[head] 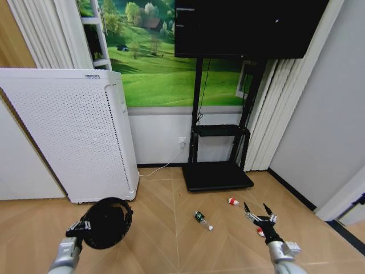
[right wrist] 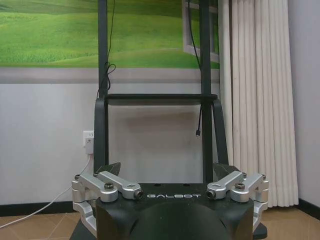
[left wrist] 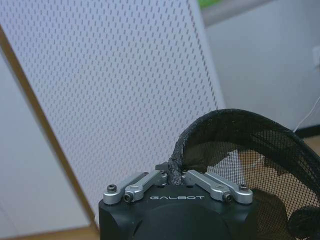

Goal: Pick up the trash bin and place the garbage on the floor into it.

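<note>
My left claw point(head: 80, 228) pinches the trash bin point(head: 107, 222) by its rim, mouth up; my right claw point(head: 258, 212) spreads above a red piece point(head: 260, 232).

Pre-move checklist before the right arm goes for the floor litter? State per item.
1. Left gripper shut on the trash bin rim: ok.
2. Bin mouth open and unblocked: ok.
3. Right gripper open, holding nothing: ok.
4. Targets in sight on the floor: green-label bottle, red-and-white piece: ok.
5. Red piece partly hidden behind the right gripper: cannot tell its exact pose.
6. Bin under a drop point: not ok, it is off to the left.
</note>
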Robot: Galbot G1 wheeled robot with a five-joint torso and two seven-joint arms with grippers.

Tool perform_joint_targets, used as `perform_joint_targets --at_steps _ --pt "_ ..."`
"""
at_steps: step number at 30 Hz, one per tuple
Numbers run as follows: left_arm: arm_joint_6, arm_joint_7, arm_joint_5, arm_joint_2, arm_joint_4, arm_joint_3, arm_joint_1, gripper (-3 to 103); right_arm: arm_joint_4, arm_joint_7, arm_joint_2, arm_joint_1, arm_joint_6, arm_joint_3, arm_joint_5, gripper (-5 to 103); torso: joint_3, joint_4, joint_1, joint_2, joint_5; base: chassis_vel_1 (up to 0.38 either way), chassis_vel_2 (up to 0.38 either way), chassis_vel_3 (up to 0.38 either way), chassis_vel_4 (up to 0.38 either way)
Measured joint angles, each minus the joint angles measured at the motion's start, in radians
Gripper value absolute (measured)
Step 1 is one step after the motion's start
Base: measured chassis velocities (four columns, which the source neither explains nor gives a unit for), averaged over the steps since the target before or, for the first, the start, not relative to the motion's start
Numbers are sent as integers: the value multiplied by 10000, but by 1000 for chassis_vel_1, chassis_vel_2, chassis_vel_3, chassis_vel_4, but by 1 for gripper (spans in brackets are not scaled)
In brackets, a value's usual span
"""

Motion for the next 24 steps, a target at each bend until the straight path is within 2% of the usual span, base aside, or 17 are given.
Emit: perform_joint_targets --at_steps 3,4,6,13,24 --pt "-415 254 1069 -115 -248 85 -240 4 30 64 -45 -145 -107 -270 -241 100 0 -7 0 0 -3 0 0 0 0" --pt "-415 254 1069 -115 -248 85 -240 4 30 64 -45 -145 -107 -270 -241 100 0 -7 0 0 -3 0 0 0 0" --pt "-802 533 1362 -149 -302 138 -322 4 -101 67 -73 -203 -157 -472 -397 100 0 -4 -1 0 4 0 0 0 0" --pt "-1480 1028 1338 -233 -377 186 -597 4 -188 272 -22 -29 -323 -711 -1125 100 0 -7 -1 0 1 0 0 0 0" --pt "-1521 1081 1334 -259 -215 251 -655 4 -254 314 -86 116 -366 -979 -1293 100 0 -6 -2 2 2 31 32 -40 -47"
